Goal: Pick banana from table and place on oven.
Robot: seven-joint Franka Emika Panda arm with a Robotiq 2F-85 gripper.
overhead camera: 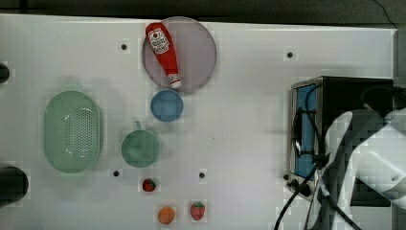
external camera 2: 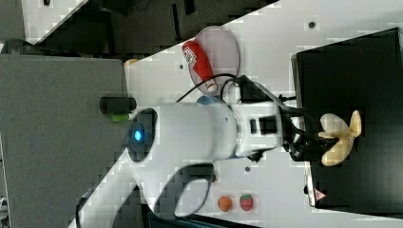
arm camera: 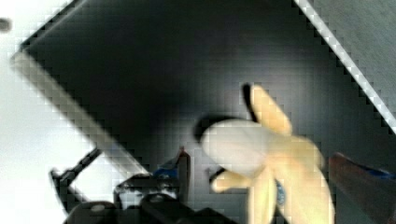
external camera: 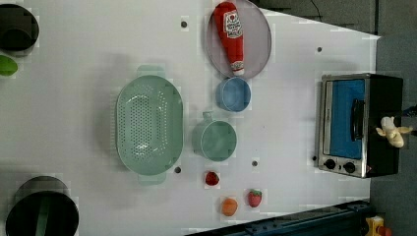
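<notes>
The banana [external camera 2: 340,142] lies on the oven's [external camera 2: 351,71] black top, pale yellow with splayed lobes. In the left view the banana [external camera: 392,132] sits near the far edge of the oven [external camera: 383,98]. My gripper [external camera 2: 316,143] hangs right at it from the arm's side. In the wrist view the gripper [arm camera: 261,161] stands open, its fingers [arm camera: 183,169] spread wide on either side of the banana [arm camera: 275,154], with a gap on each side. In the top view my arm covers much of the oven [overhead camera: 344,96] at the right end of the white table [overhead camera: 239,143].
On the table are a ketchup bottle [overhead camera: 163,52] on a grey plate [overhead camera: 196,43], a blue bowl [overhead camera: 166,105], a green cup [overhead camera: 140,148], a green colander [overhead camera: 73,132], two strawberries [overhead camera: 149,185] and an orange fruit [overhead camera: 166,215]. Cables [overhead camera: 306,143] hang before the oven door.
</notes>
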